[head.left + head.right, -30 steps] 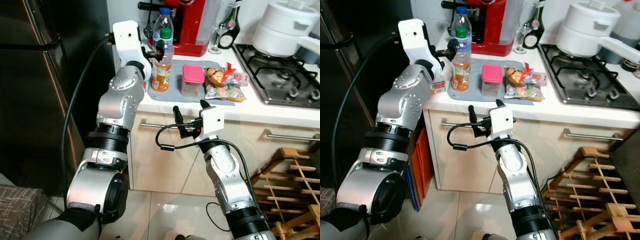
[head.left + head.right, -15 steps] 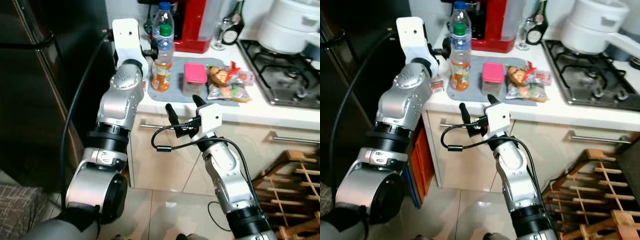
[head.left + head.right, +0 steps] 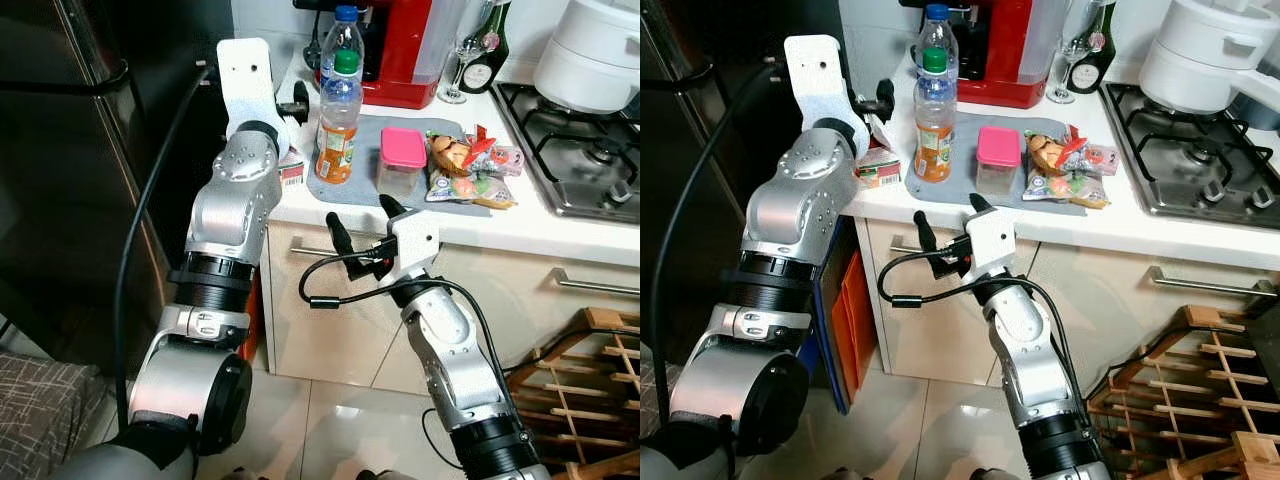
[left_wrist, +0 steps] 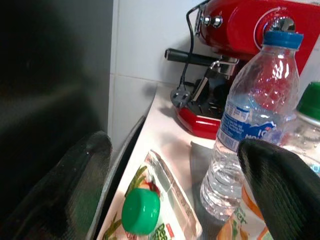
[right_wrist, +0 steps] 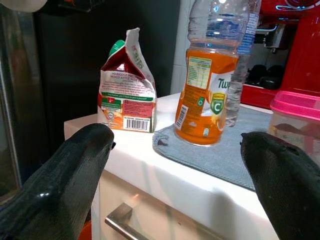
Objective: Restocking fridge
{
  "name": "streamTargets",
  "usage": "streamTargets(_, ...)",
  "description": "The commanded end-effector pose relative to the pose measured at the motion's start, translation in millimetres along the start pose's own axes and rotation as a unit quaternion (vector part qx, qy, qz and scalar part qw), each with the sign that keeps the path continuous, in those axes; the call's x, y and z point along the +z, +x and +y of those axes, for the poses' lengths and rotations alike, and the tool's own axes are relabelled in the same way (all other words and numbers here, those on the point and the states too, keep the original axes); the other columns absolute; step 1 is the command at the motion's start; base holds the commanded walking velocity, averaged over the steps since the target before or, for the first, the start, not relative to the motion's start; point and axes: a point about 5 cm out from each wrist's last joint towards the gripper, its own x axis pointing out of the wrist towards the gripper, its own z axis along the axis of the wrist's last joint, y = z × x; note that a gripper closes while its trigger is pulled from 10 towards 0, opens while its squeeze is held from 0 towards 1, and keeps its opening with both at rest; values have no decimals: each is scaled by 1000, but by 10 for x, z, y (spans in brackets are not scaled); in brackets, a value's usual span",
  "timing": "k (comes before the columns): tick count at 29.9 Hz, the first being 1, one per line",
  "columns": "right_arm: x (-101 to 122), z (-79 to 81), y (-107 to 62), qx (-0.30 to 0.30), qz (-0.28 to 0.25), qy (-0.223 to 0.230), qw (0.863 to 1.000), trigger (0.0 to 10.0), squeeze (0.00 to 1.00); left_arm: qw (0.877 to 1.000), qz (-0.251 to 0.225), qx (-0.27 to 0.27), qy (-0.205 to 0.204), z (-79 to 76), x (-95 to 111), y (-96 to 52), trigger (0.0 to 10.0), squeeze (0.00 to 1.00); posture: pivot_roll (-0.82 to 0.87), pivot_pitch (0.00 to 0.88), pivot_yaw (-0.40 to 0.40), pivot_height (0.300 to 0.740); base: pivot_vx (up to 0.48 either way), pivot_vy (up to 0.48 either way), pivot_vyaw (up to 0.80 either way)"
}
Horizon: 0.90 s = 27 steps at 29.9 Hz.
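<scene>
Beside the dark fridge, on the white tabletop (image 3: 520, 225), our spread left end effector (image 4: 175, 190) hovers above the red-and-white gable-top juice carton (image 5: 127, 95); light, crushable cardboard, we'd grip its flat sides. Right end effector (image 3: 362, 222) waits spread below.

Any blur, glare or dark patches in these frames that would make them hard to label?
Eye views: sharp and evenly lit, with glare on the floor tiles and a dark fridge. Left wrist view: fingers blurred up close, the water bottle sharp. Right wrist view: the juice bottle and carton crisp, the background dark.
</scene>
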Motion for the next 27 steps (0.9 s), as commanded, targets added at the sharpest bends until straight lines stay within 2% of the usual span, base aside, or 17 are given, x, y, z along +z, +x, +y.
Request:
streamTargets(1, 19, -8, -17, -2, -2, 7, 1000, 10000, 0, 1000, 11, 1, -1, -18, -40, -20, 10000, 0, -91, 0, 8, 740, 0, 0, 0)
streamTargets(4, 14, -2, -21, -1, -1, 7, 1000, 10000, 0, 1000, 25, 2, 1, -22, -110, -17, 10000, 0, -93, 0, 10, 740, 0, 0, 0)
streamTargets(6, 13, -4, -30, -1, 1, 7, 1000, 10000, 0, 999, 46, 12, 10, -5, -230, -8, 10000, 0, -96, 0, 8, 740, 0, 0, 0)
streamTargets(17, 0, -14, -44, -2, 7, 5, 1000, 10000, 0, 997, 79, 8, 12, -29, -425, -1, 10000, 0, -102, 0, 6, 740, 0, 0, 0)
streamTargets(23, -13, -11, -53, -3, 11, 5, 1000, 10000, 0, 995, 95, 15, 14, 14, -543, 2, 10000, 0, -101, 0, 4, 740, 0, 0, 0)
streamTargets(24, -14, -12, -54, -3, 11, 5, 1000, 10000, 0, 995, 96, 15, 14, 21, -552, 6, 7647, 0, -101, 0, 4, 740, 0, 0, 0)
streamTargets(25, -15, -12, -55, -3, 12, 5, 1000, 10000, 0, 995, 98, 15, 4, 41, -582, 15, 0, 0, -101, 0, 3, 740, 0, 0, 0)
streamTargets(27, -16, -13, -53, -4, 12, 5, 1000, 10000, 0, 995, 100, 22, 6, 78, -629, 31, 0, 0, -102, 0, 2, 740, 0, 0, 0)
